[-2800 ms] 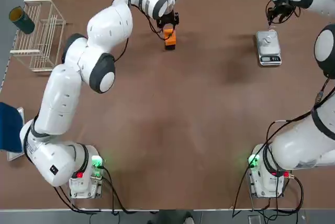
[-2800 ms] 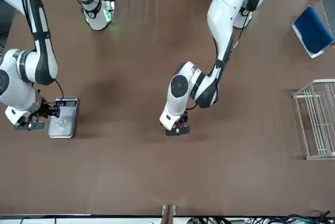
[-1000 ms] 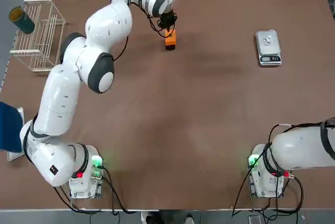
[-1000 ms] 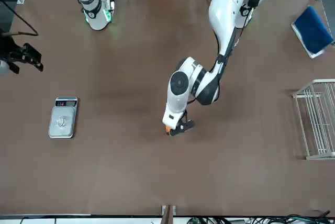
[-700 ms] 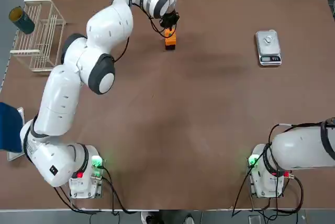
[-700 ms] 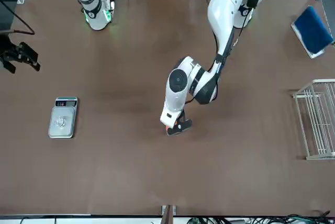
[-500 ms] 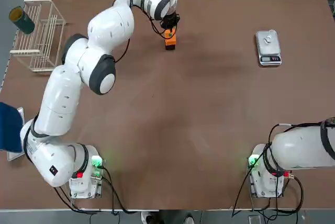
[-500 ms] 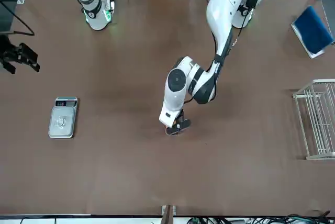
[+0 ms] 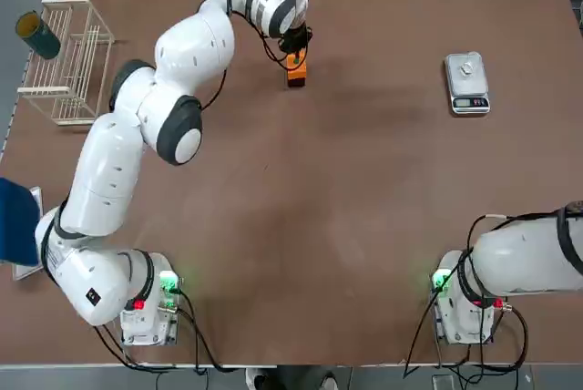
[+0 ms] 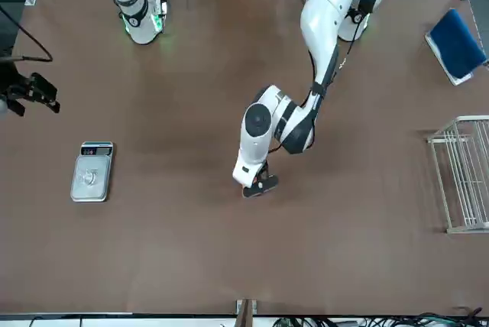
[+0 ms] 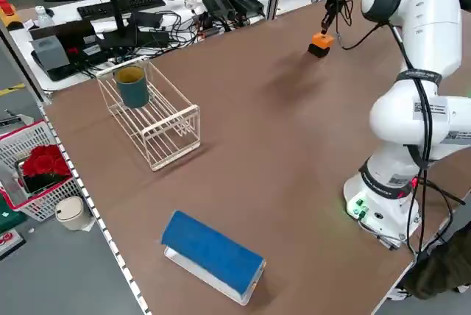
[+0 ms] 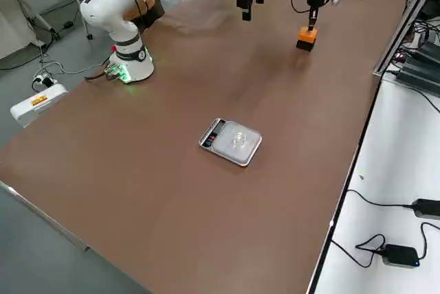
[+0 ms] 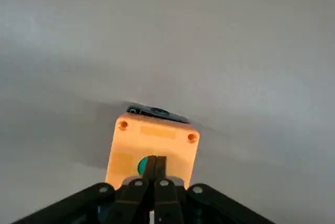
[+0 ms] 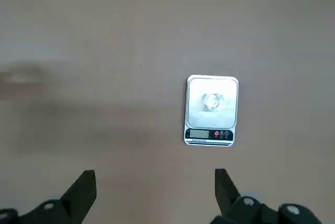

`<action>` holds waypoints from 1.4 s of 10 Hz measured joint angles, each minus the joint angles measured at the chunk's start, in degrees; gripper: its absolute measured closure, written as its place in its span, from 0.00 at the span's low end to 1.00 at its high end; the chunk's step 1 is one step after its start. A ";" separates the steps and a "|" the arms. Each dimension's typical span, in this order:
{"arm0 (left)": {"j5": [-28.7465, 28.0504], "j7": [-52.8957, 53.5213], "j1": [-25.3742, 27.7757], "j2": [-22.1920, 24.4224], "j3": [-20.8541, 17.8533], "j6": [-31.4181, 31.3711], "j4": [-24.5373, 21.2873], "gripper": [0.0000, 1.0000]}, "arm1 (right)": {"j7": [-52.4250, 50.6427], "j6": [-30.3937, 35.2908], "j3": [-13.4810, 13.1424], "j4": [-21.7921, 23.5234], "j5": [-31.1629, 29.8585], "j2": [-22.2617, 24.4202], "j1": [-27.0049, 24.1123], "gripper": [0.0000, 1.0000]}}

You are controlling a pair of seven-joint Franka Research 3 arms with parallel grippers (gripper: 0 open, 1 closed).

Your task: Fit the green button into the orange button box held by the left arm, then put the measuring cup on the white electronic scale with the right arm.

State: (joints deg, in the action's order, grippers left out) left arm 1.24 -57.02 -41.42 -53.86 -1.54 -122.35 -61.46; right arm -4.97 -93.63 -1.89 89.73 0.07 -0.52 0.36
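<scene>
The orange button box (image 13: 172, 150), with green button (image 13: 142, 166) in it, is at the far part of the surface (image 9: 319, 180). My left tool (image 13: 156, 158) is closed, its tips at the button. My right tool (image 14: 156, 172) is open, away from the scale (image 14: 211, 122) bearing the small clear cup (image 14: 212, 101).

The orange button box (image 13: 152, 148), a block with rounded corners, a dark underside and small round holes in its face, sits at the tips of the left claw (image 13: 155, 164), a green button (image 13: 142, 166) showing right beside those tips. Well apart from that claw, the white electronic scale (image 14: 211, 110) lies flat on the worktop (image 14: 131, 145), carrying a small clear measuring cup (image 14: 213, 101) upright on its pan.
</scene>
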 joint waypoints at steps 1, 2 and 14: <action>0.00 0.00 0.00 -0.01 0.00 0.00 0.00 0.99 | 0.02 0.01 -0.01 0.00 0.00 0.00 -0.04 0.00; 0.00 0.00 0.00 -0.09 0.00 0.00 -0.02 0.99 | 0.02 0.05 -0.02 -0.01 0.00 -0.01 -0.11 0.00; 0.00 0.00 0.00 -0.95 -0.02 -0.01 -0.08 0.99 | 2.16 0.27 0.01 -0.01 0.00 -0.01 -0.16 0.00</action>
State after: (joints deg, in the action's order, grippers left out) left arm 1.24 -57.02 -41.43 -54.81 -1.57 -122.36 -61.53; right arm -2.81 -93.36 -1.87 89.72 0.07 -0.52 0.20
